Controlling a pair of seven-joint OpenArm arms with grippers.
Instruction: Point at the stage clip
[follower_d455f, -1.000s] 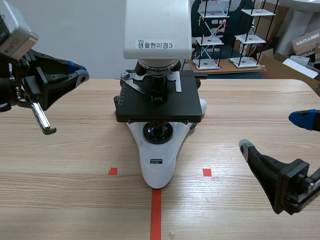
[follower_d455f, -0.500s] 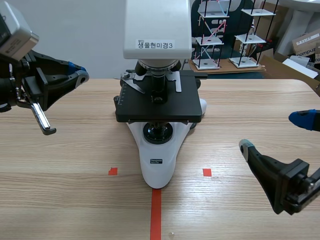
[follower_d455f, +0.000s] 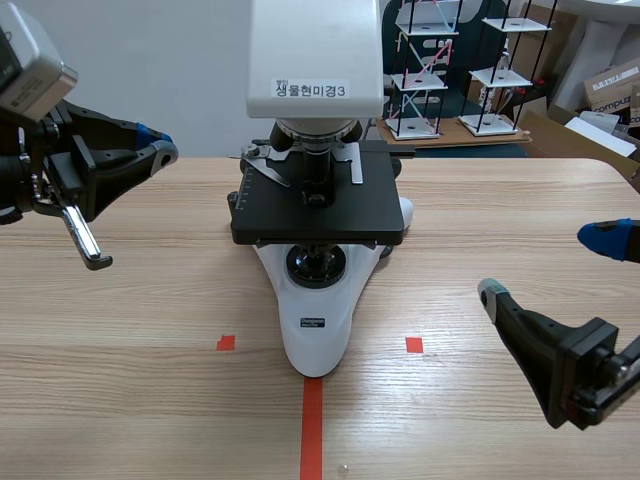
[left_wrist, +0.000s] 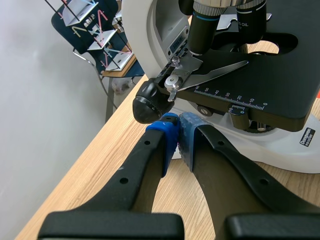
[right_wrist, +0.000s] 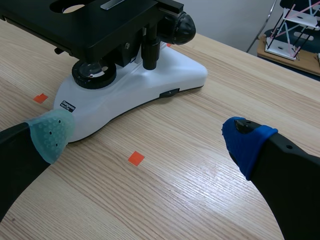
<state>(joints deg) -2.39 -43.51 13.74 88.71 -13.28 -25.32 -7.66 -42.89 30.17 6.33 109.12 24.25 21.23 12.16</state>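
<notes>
Silver and thin, the stage clip (left_wrist: 215, 70) is lying on the microscope's (follower_d455f: 315, 300) black stage (follower_d455f: 330, 215), ahead of the left gripper (left_wrist: 178, 127), whose pads are pressing together on nothing. The right gripper (right_wrist: 150, 135) is hovering, spread wide, beside the base.

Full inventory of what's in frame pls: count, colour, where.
microscope: one, white body, table centre
stage: one, black, on the microscope
stage clip: one, silver, on the stage
tape marks: one line, two squares, orange-red, near side of table
table: one, light wood
wire racks: at least two, black frames, white shelves, behind the table
cardboard boxes: at least two, brown, far right background
left gripper: shut, blue pads, near the microscope's black knob
right gripper: open, one grey-green pad, one blue, beside the microscope's base
</notes>
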